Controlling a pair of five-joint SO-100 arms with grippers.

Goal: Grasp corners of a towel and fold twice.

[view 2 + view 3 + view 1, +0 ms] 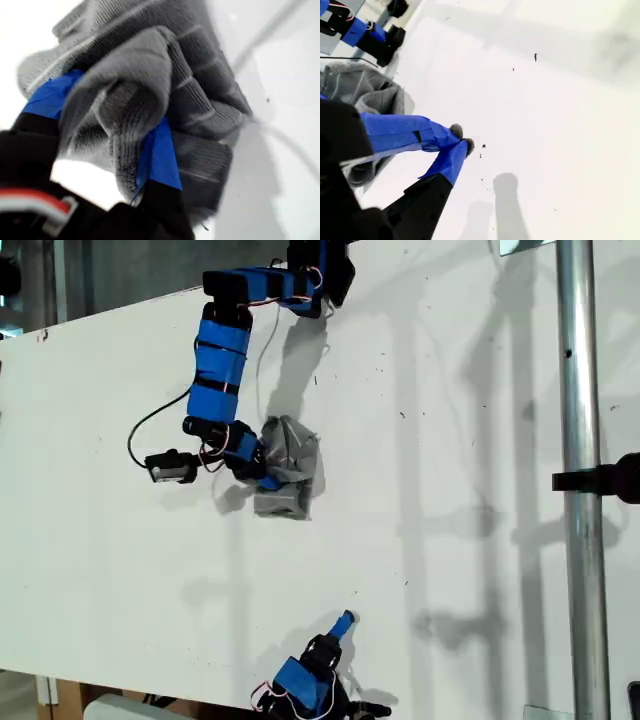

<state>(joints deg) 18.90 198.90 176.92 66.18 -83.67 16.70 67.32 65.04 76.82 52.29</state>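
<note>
The grey striped towel is bunched into a crumpled heap on the white table, left of centre in the exterior view. My first gripper reaches down from the exterior view's top and is shut on a bunch of the towel. Cloth drapes over both blue fingers. The corners are lost in the folds. My second gripper is at the exterior view's bottom edge, well apart from the cloth. Its blue fingertips are shut together on nothing. The towel lies some way beyond it.
A vertical metal pole with a black clamp crosses the exterior view's right side. A black cable loops beside the first arm. The table's front edge runs along the exterior view's bottom left.
</note>
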